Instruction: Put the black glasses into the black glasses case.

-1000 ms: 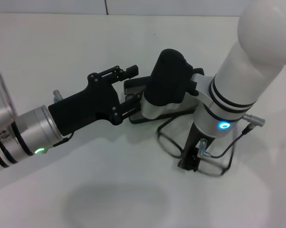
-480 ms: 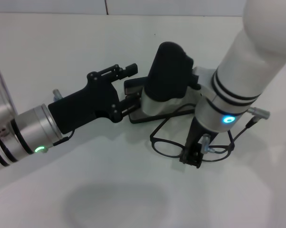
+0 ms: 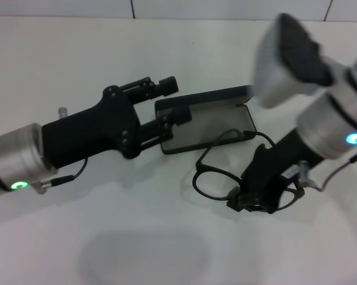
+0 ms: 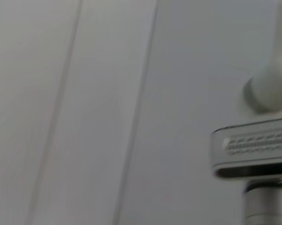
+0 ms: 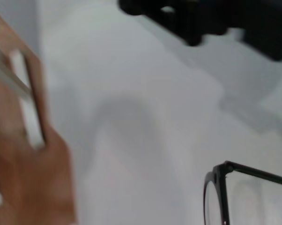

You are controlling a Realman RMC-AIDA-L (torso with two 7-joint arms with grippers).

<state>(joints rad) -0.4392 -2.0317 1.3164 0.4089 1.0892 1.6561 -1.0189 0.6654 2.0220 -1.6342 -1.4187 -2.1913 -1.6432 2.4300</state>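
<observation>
The black glasses are held up off the white table by the right gripper, just near-right of the black glasses case, one temple reaching up toward the case's near edge. The right gripper is down at the bridge, apparently clenched on the frame, though the contact itself is lost among the dark fingers. The case lies open, grey lining up. The left gripper hovers well above it, one finger beyond the far corner and the other above the left part, open and pinching nothing.

To do this step well, the right arm would need to hold the glasses level, carry them far and left over the lining, and keep the loose temples from snagging the case's rim, while the left gripper stays clear.

The frame's right lens is hidden behind the right arm. The left wrist view shows nothing of the task; the right wrist view catches only one lens corner.
</observation>
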